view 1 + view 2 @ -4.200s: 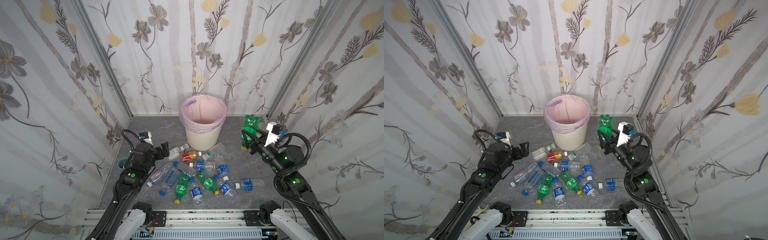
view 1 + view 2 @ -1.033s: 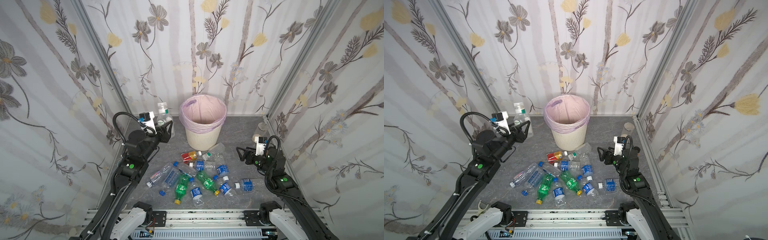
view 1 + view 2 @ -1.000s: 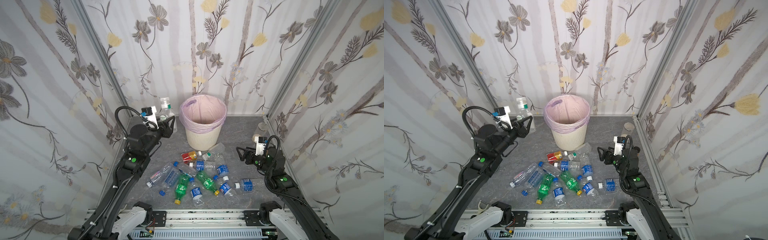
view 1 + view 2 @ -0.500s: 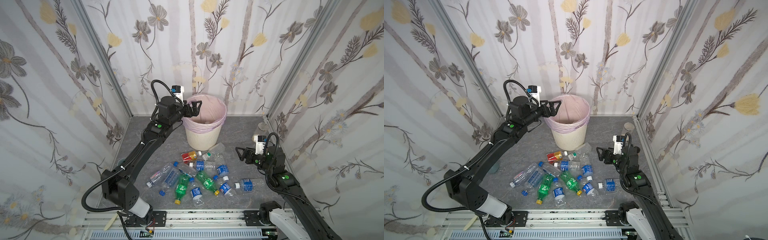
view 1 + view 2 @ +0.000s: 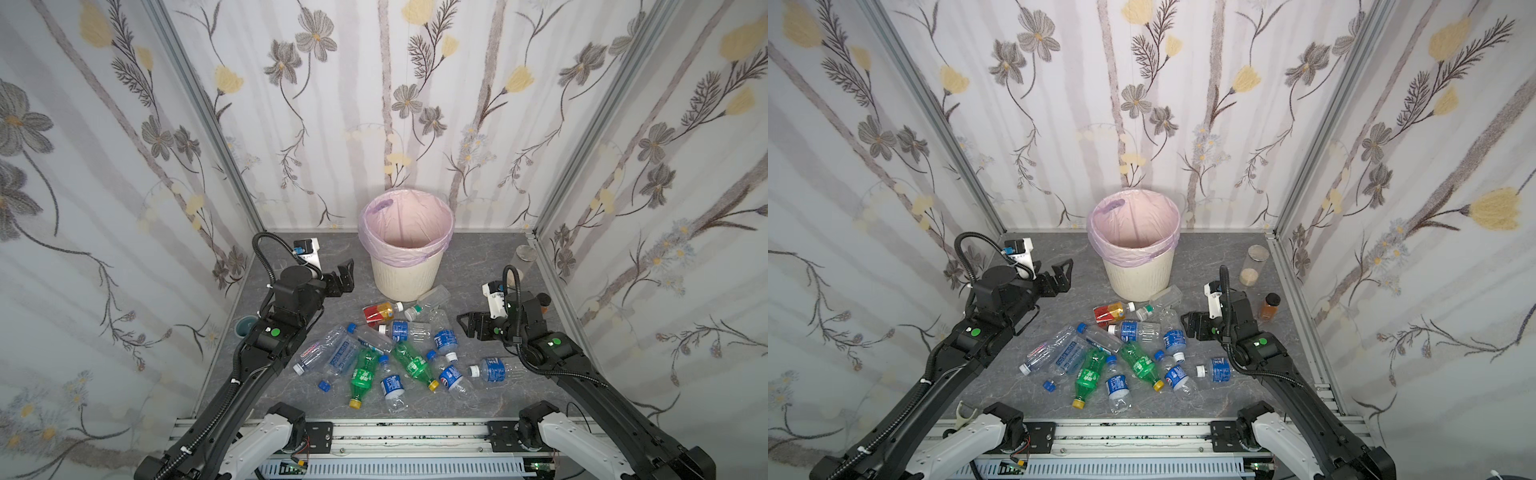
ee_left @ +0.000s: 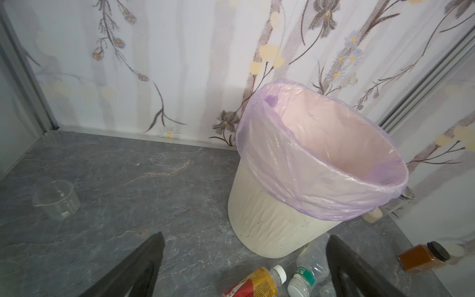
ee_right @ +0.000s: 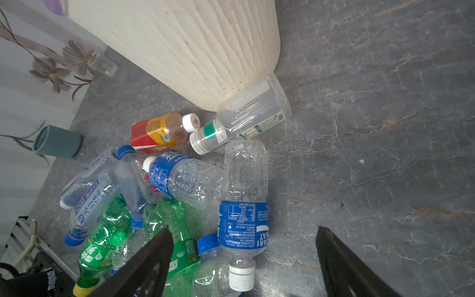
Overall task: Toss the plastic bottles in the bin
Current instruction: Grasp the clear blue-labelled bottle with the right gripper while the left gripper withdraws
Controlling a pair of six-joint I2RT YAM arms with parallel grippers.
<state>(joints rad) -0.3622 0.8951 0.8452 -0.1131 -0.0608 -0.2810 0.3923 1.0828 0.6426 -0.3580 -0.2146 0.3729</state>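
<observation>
The left gripper (image 5: 345, 277) hangs just left of the bin (image 5: 405, 282), fingers spread wide and holding nothing. The bin stands far and central. The plastic bottles (image 5: 409, 363) lie heaped on its near side. The right gripper (image 5: 467, 327), fingers spread and empty, is at the heap's right edge.

Right gripper (image 7: 243, 231) jaws spread wide, blue-labelled clear bottle (image 7: 243, 185) lying under the gap, rest of plastic bottles (image 7: 154, 195) heaped beside it, green-banded clear bottle (image 7: 246, 118) touching bin (image 7: 192, 51) base.
</observation>
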